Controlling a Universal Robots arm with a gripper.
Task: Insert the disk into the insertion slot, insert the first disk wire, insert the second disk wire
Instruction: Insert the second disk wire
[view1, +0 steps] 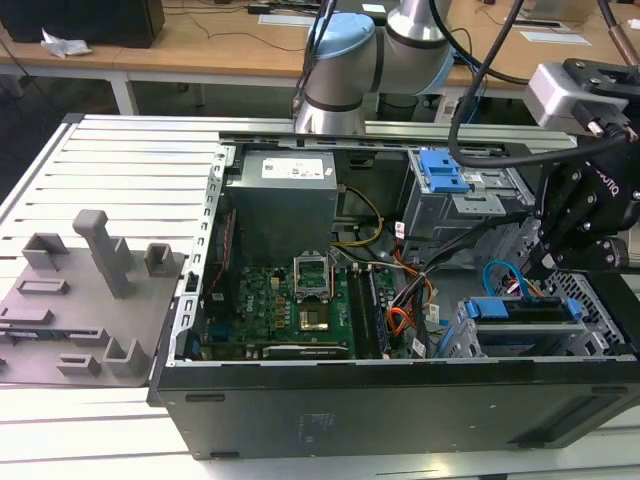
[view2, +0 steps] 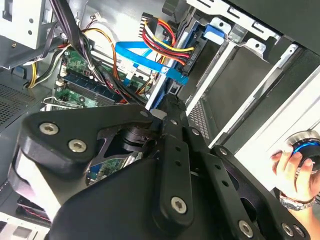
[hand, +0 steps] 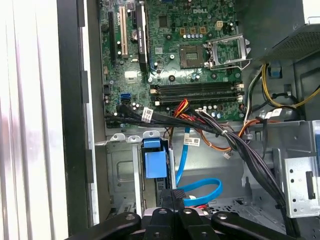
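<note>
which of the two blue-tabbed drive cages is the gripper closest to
The low cage at the case's front corner, on the exterior view's right, with the blue flat cable looping above it. The gripper hangs just over it; the taller cage with blue latches sits further back.

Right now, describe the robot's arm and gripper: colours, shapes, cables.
The arm has silver-grey rounded joints with a light blue cap. Black cables loop from it toward the wrist. The gripper is matte black, built of flat linkage bars joined by silver bolts, with a grey box mounted above it.
</note>
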